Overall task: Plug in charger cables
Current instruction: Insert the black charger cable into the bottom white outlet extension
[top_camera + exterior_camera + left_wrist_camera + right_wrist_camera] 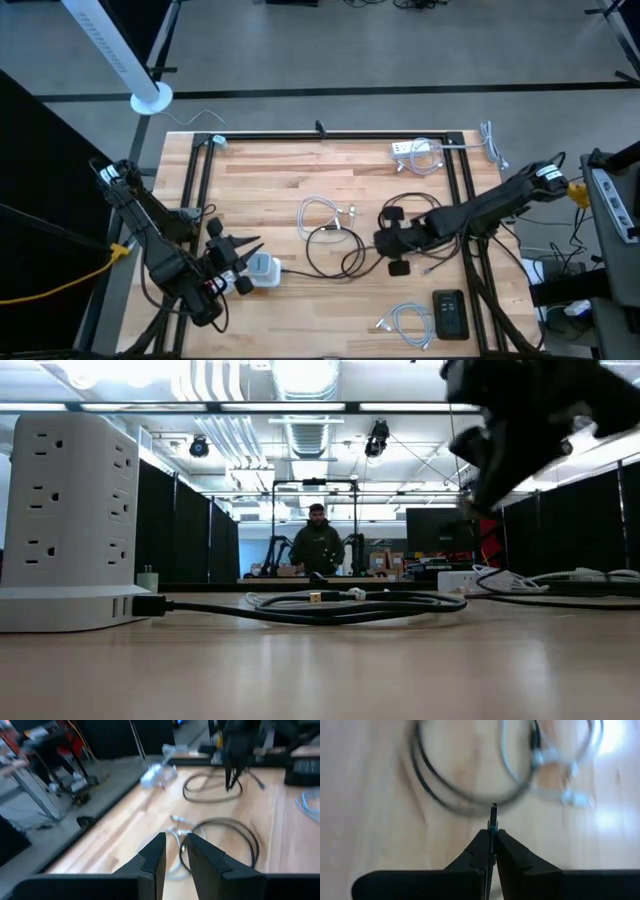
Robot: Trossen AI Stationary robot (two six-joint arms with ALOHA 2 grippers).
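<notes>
A white power tower (70, 520) stands on the wooden table (300, 310), a black remote-like device (449, 314) lies near its front edge, and a person (317, 545) stands far behind

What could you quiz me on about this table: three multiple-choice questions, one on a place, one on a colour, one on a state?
1. Where does the white power tower stand?
A. At the table's far right corner
B. Beside the left arm's tool
C. On the floor

2. What colour is the long cable looped at mid-table?
A. Red
B. Green
C. Black

3. What is the right arm's tool doing?
A. Pinching a small plug
B. Gaping wide, empty
C. Holding a cup

Answers:
1 B: the high view shows the power tower on the table next to the left tool.
2 C: the black cable lies dark across the wood.
3 A: the right wrist view shows the right tool closed on a plug that sticks out past its tips.
</notes>
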